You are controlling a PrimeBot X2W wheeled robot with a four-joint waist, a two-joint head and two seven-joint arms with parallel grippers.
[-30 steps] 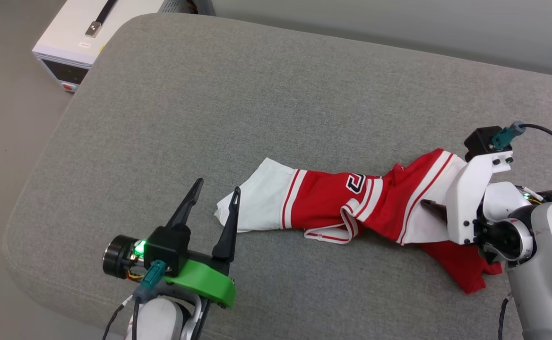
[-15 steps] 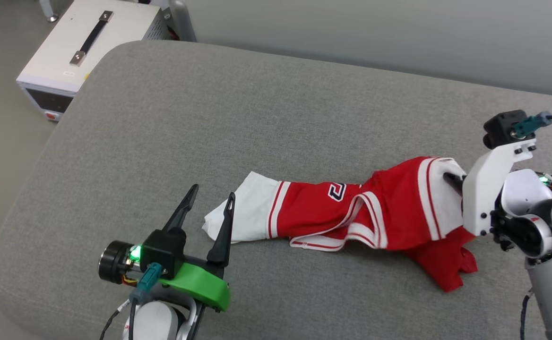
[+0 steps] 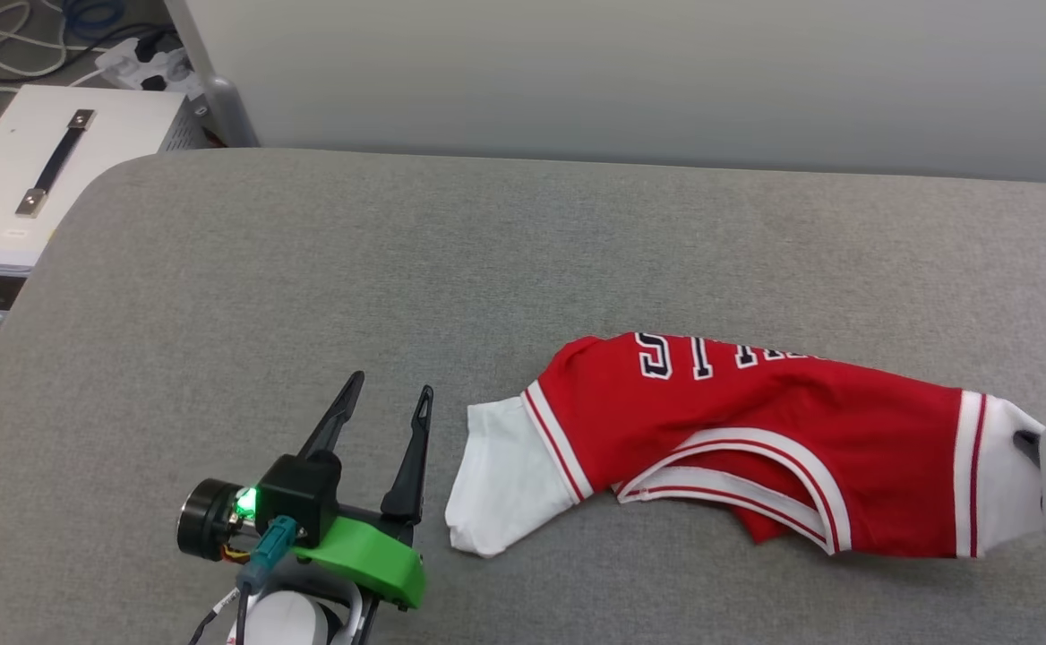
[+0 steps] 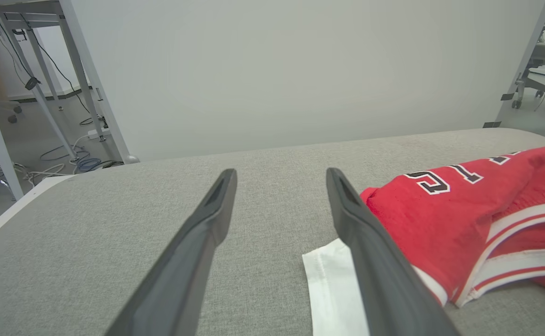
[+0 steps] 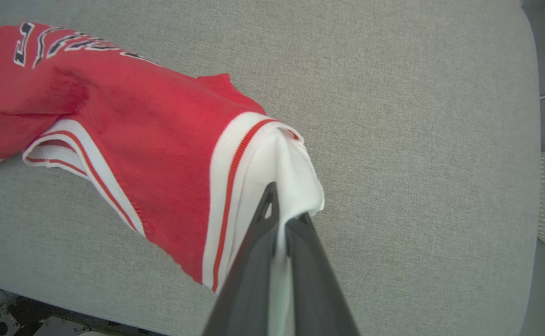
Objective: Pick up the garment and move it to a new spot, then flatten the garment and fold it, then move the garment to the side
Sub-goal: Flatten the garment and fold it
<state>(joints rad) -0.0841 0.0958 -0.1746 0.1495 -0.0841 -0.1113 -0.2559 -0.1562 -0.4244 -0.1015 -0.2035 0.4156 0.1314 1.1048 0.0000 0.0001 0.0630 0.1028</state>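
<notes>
**Status: right claw clamped on shirt sleeve, left claw open and empty**

Right claw [image 5: 286,200]: the two dark fingers are pressed together on the white cloth of the shirt's right sleeve [image 5: 282,158], with a fold of that cloth pinched between them. In the head view this claw [image 3: 1024,441] sits at the right edge of the scene, its finger reaching into the sleeve end.

Shirt [image 3: 756,412]: it lies stretched left to right across the near right part of the grey cushion [image 3: 398,251]. The red body is bunched lengthwise. Black, white-outlined letters show along its far edge, and red-and-white striped trim curves along its near edge. The left sleeve [image 3: 505,484] rests flat on the cushion.

Left claw [image 3: 391,385]: its fingers stand wide apart with nothing between them. It sits near and left of the shirt, fingers pointing to the far side. In the left wrist view its right finger [image 4: 370,252] overlaps the hem of the left sleeve; whether they touch cannot be told.

Surroundings: a white box with a handle [image 3: 30,170] stands on the floor at the far left, and a pale wall [image 3: 577,72] runs behind the cushion.
</notes>
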